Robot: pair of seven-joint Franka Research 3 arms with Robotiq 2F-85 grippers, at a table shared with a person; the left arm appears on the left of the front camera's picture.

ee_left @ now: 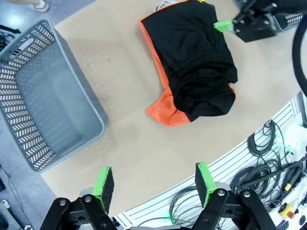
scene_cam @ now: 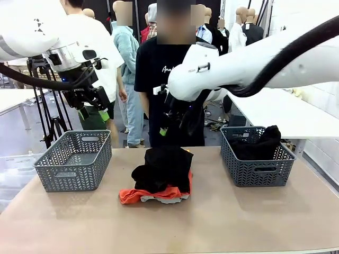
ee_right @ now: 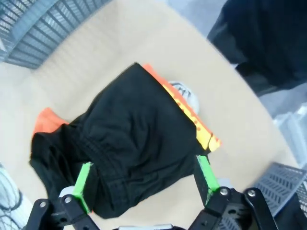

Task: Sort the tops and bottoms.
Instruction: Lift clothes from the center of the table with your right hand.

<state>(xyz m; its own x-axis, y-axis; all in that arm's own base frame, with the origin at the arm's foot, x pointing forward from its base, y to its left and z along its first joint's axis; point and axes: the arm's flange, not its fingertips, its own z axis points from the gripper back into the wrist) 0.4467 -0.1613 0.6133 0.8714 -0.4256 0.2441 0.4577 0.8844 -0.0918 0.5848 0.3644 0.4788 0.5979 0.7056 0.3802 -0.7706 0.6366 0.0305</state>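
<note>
A pile lies mid-table: the black bottoms [scene_cam: 161, 169] rest on the orange T-shirt [scene_cam: 153, 194], with a light grey shirt [scene_cam: 165, 200] peeking out underneath. My right gripper [scene_cam: 172, 126] hangs open well above the pile. In the right wrist view its gripper [ee_right: 143, 179] straddles the bottoms [ee_right: 129, 148] from above, with orange cloth [ee_right: 192, 122] and grey cloth [ee_right: 184, 93] beyond. My left gripper [scene_cam: 94, 108] is open, high over the table beside the left basket. The left wrist view's gripper [ee_left: 153, 181] is empty, far above the bottoms [ee_left: 196, 62] and orange T-shirt [ee_left: 165, 110].
An empty grey basket [scene_cam: 74, 159] stands at the left. A matching basket [scene_cam: 257, 161] at the right holds a black garment [scene_cam: 260, 142]. A person in a black T-shirt [scene_cam: 156, 69] stands at the far edge. Bare tabletop lies in front of the pile.
</note>
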